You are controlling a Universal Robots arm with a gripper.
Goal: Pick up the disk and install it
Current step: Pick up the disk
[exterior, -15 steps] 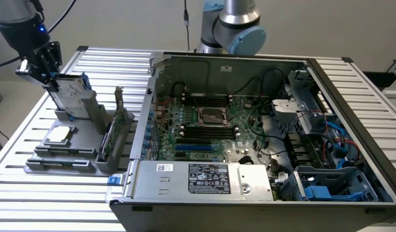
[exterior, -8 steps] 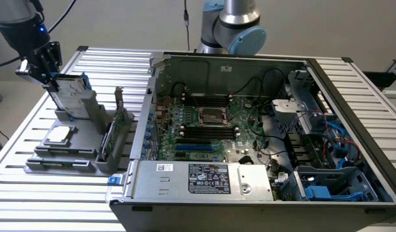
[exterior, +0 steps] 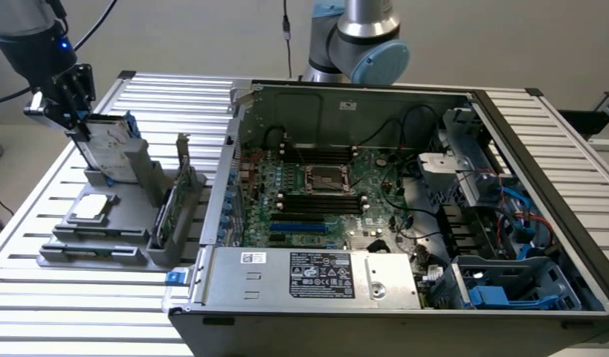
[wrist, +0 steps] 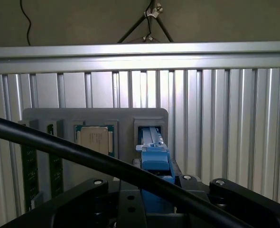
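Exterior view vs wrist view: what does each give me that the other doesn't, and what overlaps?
Exterior view adds: the open computer case with its motherboard and stickered silver box, plus the gripper at the top edge of the upright disk.
Wrist view adds: a look along the disk's blue carrier into its slot, a black cable crossing in front, and dark tripod-like legs beyond the table's edge.
Shared: disk, grey holder, square chip, memory sticks, slatted table.

Silver arm [exterior: 362,22], light-blue joint cap [exterior: 384,61]; black pincer [exterior: 78,128], black cable [wrist: 83,154].
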